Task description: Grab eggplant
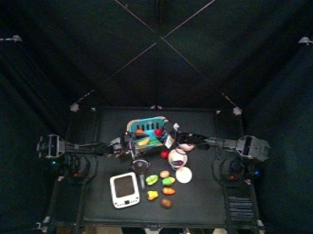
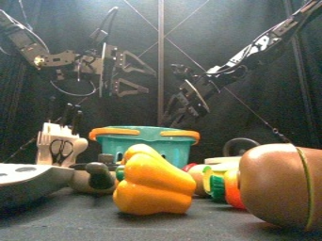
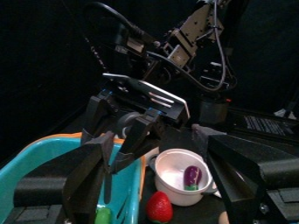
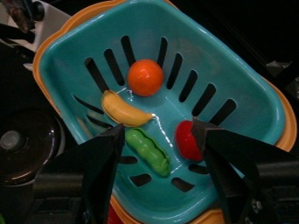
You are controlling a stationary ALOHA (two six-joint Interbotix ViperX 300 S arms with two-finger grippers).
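The eggplant [image 3: 193, 177] is small and purple and lies in a white bowl [image 3: 177, 164] on the table beside the teal basket [image 3: 47, 166]. In the top view the bowl [image 1: 180, 160] sits just right of the basket [image 1: 148, 128]. My left gripper [image 3: 158, 156] is open in the air, its jaws framing the bowl from a distance. My right gripper [image 4: 166, 162] hangs open above the basket [image 4: 222, 52], with nothing between its jaws. The front view shows both grippers raised above the basket, left gripper [image 2: 131, 75] and right gripper [image 2: 180, 102].
The basket holds an orange ball [image 4: 145, 76], a banana [image 4: 126, 109], a green pod [image 4: 149, 149] and a red piece [image 4: 190, 140]. A red fruit [image 3: 159, 207] lies by the bowl. A yellow pepper [image 2: 151, 185], a potato [image 2: 283, 184] and a white device [image 1: 124, 189] stand near the table's front.
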